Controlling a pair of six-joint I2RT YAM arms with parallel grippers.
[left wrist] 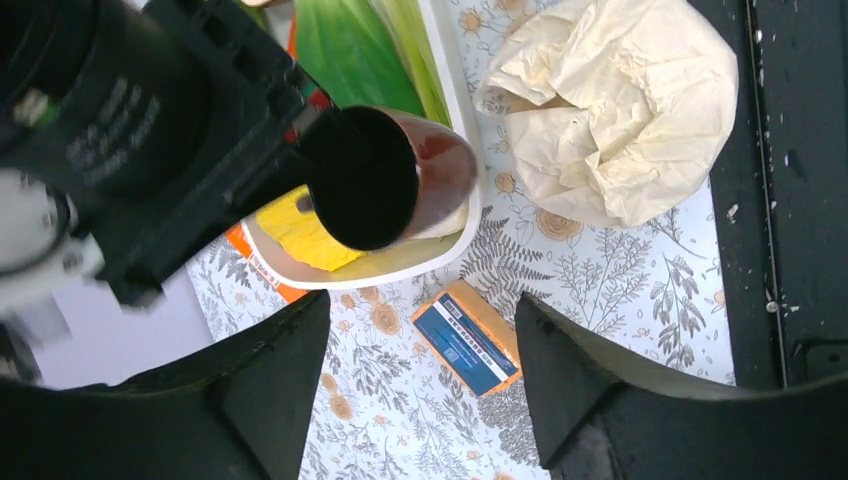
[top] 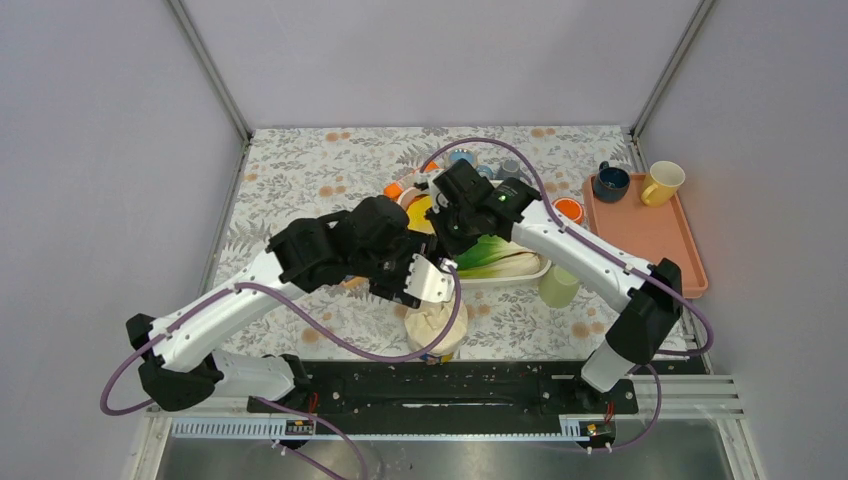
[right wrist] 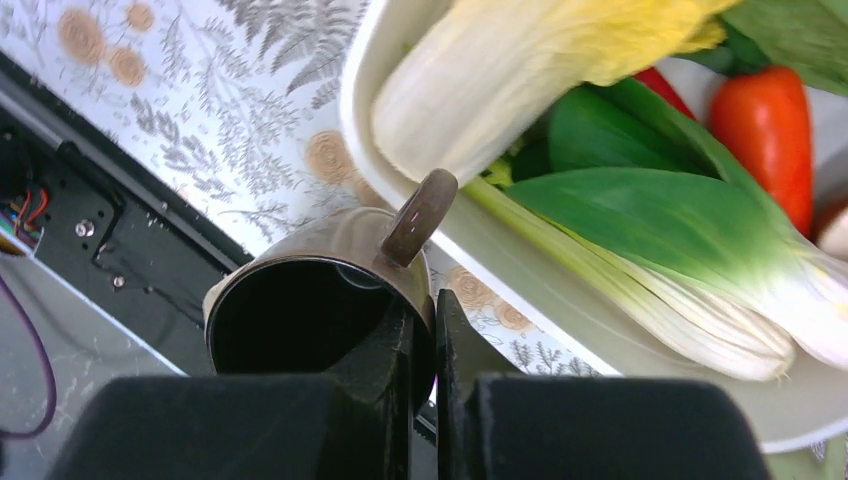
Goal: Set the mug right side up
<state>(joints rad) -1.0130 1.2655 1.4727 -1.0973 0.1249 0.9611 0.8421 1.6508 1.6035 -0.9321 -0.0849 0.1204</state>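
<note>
Floral cloth is covering the counter (top: 300, 170), with grey walls standing around it. Near the middle, the right end effector (right wrist: 431, 335) is pinching the brown mug (right wrist: 300, 300) by its rim, one finger sitting inside the mouth and the other pressing on the outer wall just beside the handle (right wrist: 420, 215). In the right wrist view the mug is lying at 10 o'clock from those fingers, tipped over with its dark mouth facing the camera and its handle pointing toward 12 o'clock. It is hanging over the near rim of a white dish (right wrist: 360, 80) that is holding leafy greens (right wrist: 680, 230) and a red pepper (right wrist: 765, 125).

The left end effector (left wrist: 422, 330) is hovering with its fingers spread wide and gripping nothing. In the left wrist view the mug (left wrist: 440, 175) is sitting at 12 o'clock from it, apart from both fingers, mouth turned toward that camera. A crumpled cream cloth (left wrist: 620, 110) is lying at 2 o'clock, and a small blue and orange box (left wrist: 468, 340) is resting on the counter between the spread fingers.
</note>
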